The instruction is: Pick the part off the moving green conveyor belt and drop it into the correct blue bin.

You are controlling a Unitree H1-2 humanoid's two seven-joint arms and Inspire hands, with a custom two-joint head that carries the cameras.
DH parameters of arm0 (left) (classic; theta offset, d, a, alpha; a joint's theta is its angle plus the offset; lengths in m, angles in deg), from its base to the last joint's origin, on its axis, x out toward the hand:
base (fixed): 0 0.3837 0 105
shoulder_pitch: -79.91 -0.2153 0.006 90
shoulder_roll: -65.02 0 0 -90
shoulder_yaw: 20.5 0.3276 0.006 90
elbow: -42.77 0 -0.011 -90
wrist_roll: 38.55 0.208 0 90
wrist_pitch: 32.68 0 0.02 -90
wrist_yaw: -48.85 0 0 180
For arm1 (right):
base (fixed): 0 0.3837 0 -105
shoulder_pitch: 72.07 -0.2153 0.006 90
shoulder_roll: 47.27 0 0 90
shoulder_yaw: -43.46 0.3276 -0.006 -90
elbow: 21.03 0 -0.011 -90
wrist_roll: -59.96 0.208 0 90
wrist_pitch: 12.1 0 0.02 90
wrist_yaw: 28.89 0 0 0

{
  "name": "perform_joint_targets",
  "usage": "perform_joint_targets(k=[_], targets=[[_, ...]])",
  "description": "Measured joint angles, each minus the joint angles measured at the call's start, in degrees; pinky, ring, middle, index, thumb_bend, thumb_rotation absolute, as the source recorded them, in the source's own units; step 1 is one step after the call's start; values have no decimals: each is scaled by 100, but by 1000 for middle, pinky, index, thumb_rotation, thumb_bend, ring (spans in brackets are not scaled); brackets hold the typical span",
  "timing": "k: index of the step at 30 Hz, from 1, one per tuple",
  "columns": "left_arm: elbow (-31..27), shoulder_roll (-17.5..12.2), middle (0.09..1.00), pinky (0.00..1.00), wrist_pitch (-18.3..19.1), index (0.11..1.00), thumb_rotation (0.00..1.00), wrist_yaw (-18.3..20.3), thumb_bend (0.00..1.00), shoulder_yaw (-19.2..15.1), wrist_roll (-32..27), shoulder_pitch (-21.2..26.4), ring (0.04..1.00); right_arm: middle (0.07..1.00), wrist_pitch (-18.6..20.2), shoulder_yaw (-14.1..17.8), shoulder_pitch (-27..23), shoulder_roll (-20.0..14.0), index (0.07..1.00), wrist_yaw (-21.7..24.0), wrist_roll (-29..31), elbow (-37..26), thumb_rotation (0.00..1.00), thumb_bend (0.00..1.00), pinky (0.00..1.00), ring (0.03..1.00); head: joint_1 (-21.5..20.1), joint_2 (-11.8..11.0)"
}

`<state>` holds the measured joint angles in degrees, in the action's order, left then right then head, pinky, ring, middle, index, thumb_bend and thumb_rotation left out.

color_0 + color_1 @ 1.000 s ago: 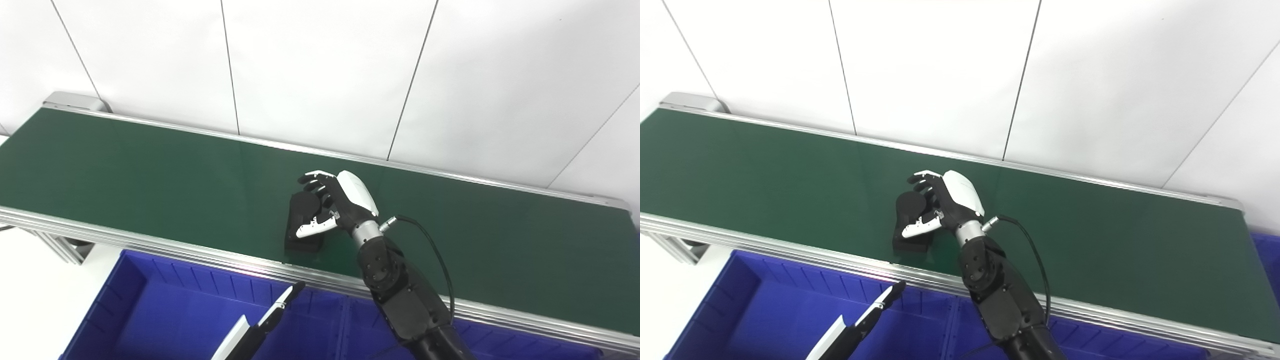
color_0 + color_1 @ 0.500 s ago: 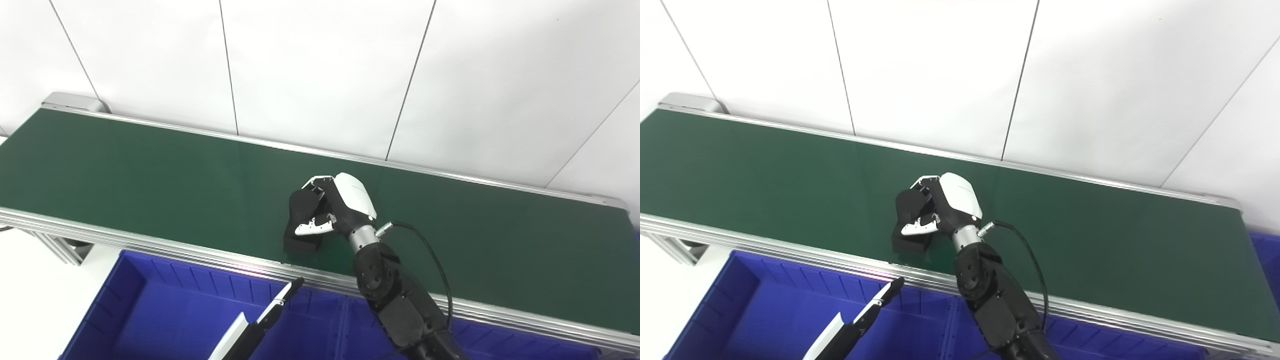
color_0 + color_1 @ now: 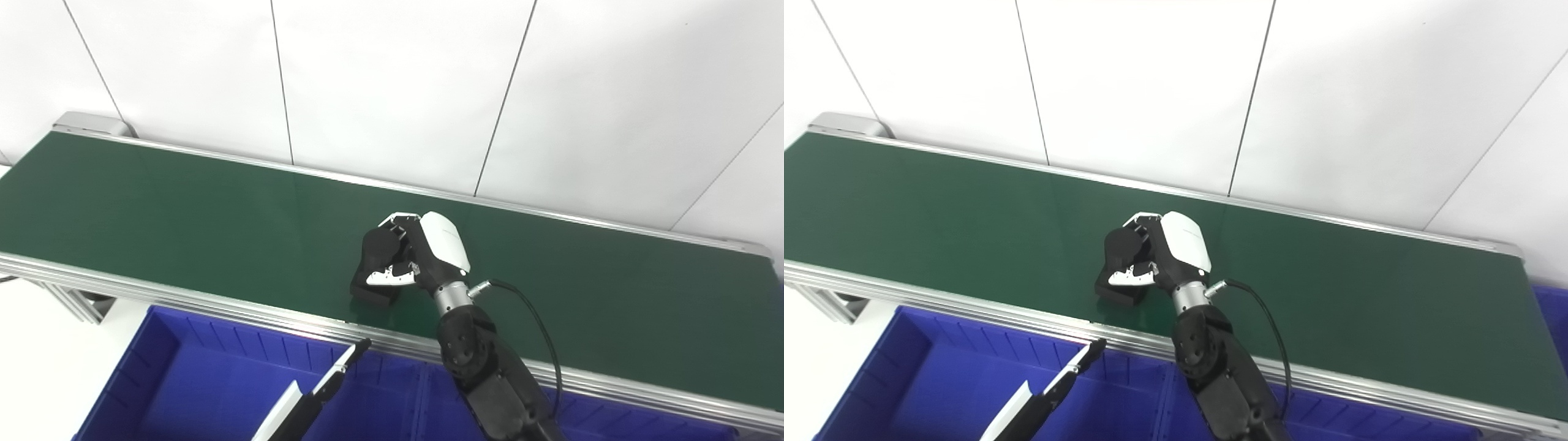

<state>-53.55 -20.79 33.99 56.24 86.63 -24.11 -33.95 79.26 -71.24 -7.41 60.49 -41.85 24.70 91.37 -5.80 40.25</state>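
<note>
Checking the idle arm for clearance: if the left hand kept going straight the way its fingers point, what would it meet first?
Probably the conveyor's near metal rail: the left hand, over the blue bin, points up toward it. Depth is unclear, so it might pass above.

My right hand (image 3: 422, 257) is wrapped around the black part (image 3: 375, 268) on the green belt (image 3: 184, 208); blue bin (image 3: 184, 380) sits below.

A white panelled wall (image 3: 392, 86) stands behind — thin dark seams run down it; pale floor (image 3: 37, 367) lies lower left.
</note>
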Motion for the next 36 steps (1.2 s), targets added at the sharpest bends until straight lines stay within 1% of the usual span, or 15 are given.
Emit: perform_joint_targets(k=[1, 3, 7, 11, 16, 18, 20, 21, 22, 23, 26, 27, 30, 31, 36], targets=[[0, -15, 1000, 1000, 0, 1000, 743, 17, 1000, -15, -13, 0, 1000, 452, 5, 44, 44, -20, 549, 2, -2, -219, 0, 509, 261, 401, -18, 35], [-1, -41, 1000, 1000, 2, 1000, 739, 42, 1000, -44, -45, -1, 1000, 476, 16, 153, 136, -68, 563, 20, -5, -708, 0, 505, 297, 372, -53, 88], [-4, -69, 1000, 1000, 6, 1000, 736, 77, 1000, -109, -104, -2, 1000, 480, 47, 377, 342, -101, 569, 115, 37, -1407, 0, 505, 336, 374, -123, 158], [-4, -130, 1000, 989, 6, 1000, 728, 116, 1000, -164, -216, -4, 1000, 480, 246, 534, 694, -111, 566, 348, 82, -2085, 0, 506, 345, 377, -150, 202], [-28, -277, 1000, 976, 11, 1000, 723, 203, 1000, -248, -238, -15, 1000, 487, 322, 788, 1044, -128, 565, 578, 248, -2795, 0, 506, 345, 375, -237, 369], [-68, -295, 1000, 964, 15, 1000, 719, 227, 1000, -259, -328, -20, 998, 488, 470, 861, 1154, -128, 563, 711, 276, -3054, 0, 506, 349, 376, -316, 483], [-136, -296, 1000, 957, 19, 1000, 720, 249, 1000, -277, -340, -37, 994, 492, 620, 909, 1288, -126, 555, 831, 281, -3267, 0, 508, 364, 382, -360, 484], [-171, -303, 1000, 956, 19, 1000, 720, 278, 1000, -281, -341, -39, 992, 494, 677, 925, 1382, -129, 552, 883, 287, -3397, 0, 508, 372, 385, -361, 588], [-192, -312, 998, 954, 19, 997, 716, 295, 1000, -287, -343, -38, 990, 494, 697, 937, 1483, -132, 554, 916, 290, -3512, 0, 508, 367, 383, -361, 589], [-206, -321, 996, 949, 28, 994, 713, 308, 1000, -301, -351, -38, 987, 493, 711, 951, 1592, -145, 557, 984, 297, -3628, 0, 507, 356, 379, -448, 807], [-266, -343, 990, 940, 132, 990, 717, 329, 1000, -355, -461, -37, 980, 485, 748, 982, 1931, -286, 564, 1148, 313, -4031, 0, 505, 322, 368, -501, 932], [-275, -351, 988, 932, 161, 988, 717, 334, 1000, -376, -467, -31, 976, 483, 762, 1010, 2059, -360, 565, 1229, 315, -4164, 0, 505, 316, 366, -553, 1071], [-397, -402, 983, 921, 210, 982, 713, 396, 1000, -402, -569, -13, 970, 486, 829, 1042, 2373, -564, 565, 1401, 305, -4380, 0, 505, 316, 367, -580, 1160], [-415, -408, 981, 926, 214, 981, 717, 415, 1000, -404, -590, 10, 972, 487, 836, 1049, 2468, -613, 564, 1445, 297, -4442, 0, 505, 316, 366, -589, 1248], [-484, -402, 978, 933, 393, 977, 725, 442, 1000, -433, -638, 63, 974, 488, 833, 1055, 3137, -811, 565, 1547, 362, -4834, 0, 505, 316, 366, -589, 1371]])
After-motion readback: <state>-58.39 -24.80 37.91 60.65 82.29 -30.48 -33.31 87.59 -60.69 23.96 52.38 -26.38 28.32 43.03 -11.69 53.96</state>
